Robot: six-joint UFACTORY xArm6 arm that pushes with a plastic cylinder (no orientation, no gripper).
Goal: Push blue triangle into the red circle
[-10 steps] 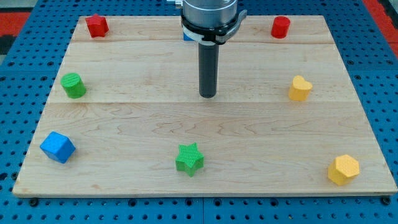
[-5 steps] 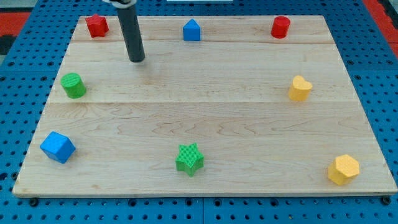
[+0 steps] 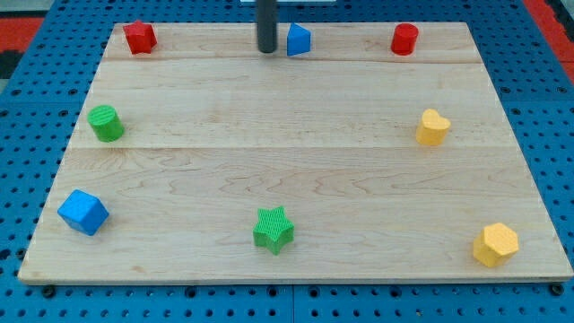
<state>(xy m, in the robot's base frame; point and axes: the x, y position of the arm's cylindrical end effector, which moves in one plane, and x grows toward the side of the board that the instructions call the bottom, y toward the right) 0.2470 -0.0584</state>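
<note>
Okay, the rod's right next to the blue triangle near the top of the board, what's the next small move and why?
Probably a short, straight push toward the view's right. My tip sits just left of the blue triangle, close to or touching it, and the red circle lies farther right along the same top row, with nothing between them. Pushing rightward should slide the triangle toward the circle.

- My tip (image 3: 266, 50) sits near the view's top, just left of the blue triangle (image 3: 298, 40).
- The red circle (image 3: 404, 39) stands well right of the triangle.
- A red block (image 3: 140, 38) is top left.
- Green cylinder (image 3: 106, 123) and blue cube (image 3: 83, 213) line the left side.
- Green star (image 3: 273, 230) sits bottom centre.
- Two yellow blocks (image 3: 432, 127) (image 3: 495, 244) stand right on the board (image 3: 287, 161).
</note>
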